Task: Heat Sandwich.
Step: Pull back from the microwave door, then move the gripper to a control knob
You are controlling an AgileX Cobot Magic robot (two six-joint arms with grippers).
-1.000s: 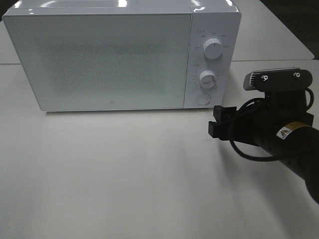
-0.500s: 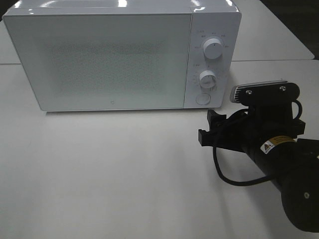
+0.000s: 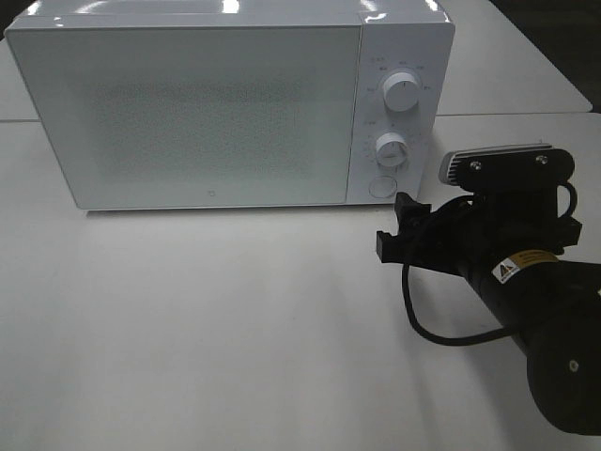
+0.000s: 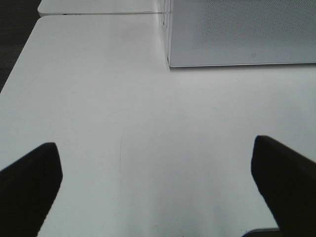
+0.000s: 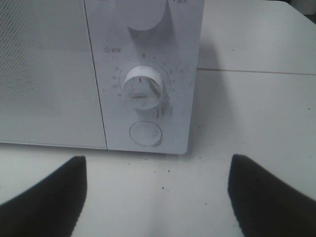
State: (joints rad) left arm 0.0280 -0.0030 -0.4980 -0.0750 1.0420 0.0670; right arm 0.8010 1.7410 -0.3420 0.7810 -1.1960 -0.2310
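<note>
Right gripper [image 3: 394,225], jaws spread and empty, faces the timer dial [image 5: 143,89] and round button [image 5: 145,133] of the closed microwave [image 3: 216,103]. Left gripper [image 4: 155,158], likewise spread, hangs over the counter [image 3: 188,329]. The sandwich is in no view, possibly behind the door. Likely next: centre squarely on dial or button.

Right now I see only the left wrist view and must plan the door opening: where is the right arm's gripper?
Observer: The right gripper is in front of the microwave's control panel, fingers open and empty.
Operator: What is it aimed at?
Observer: The round button under the lower dial, centred between its fingers in the right wrist view.
Operator: Any sandwich visible?
Observer: None in any view.
</note>
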